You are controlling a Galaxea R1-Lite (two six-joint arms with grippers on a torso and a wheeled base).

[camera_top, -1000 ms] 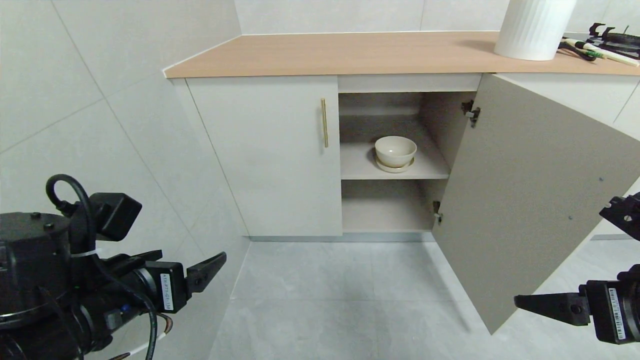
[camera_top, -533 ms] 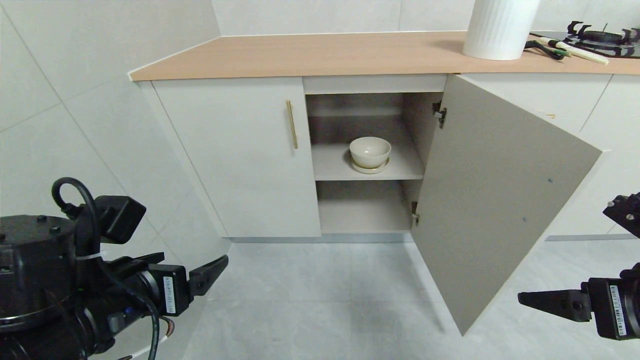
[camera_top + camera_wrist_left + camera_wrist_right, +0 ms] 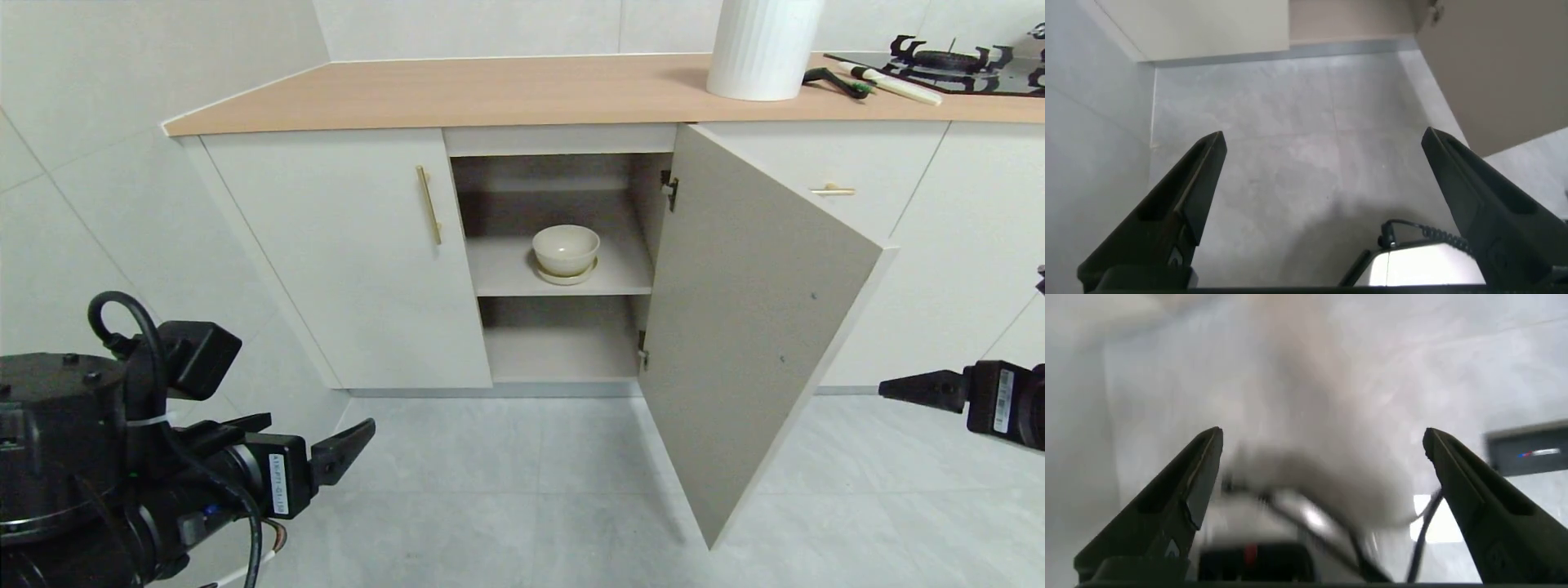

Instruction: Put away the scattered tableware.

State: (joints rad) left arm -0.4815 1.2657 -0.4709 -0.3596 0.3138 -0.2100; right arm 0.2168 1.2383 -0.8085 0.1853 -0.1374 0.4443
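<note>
Resting on a small plate (image 3: 563, 277) on the upper shelf (image 3: 506, 273) of the cabinet (image 3: 351, 253), the bowl (image 3: 565, 247) sits stowed behind a door (image 3: 751, 310) standing wide open, presumably so that more tableware can go in. The left gripper (image 3: 1323, 188) and right gripper (image 3: 1319, 490) hang low over the floor tiles (image 3: 506, 474), fingers spread apart and holding nothing, apparently free for the next pick-up.

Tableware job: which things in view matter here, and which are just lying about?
Job: bowl on a saucer on the upper shelf; open cabinet door; left gripper and right gripper, both open and empty.

Lying about: white ribbed jar on the counter; utensils beside it; stove burner.
</note>
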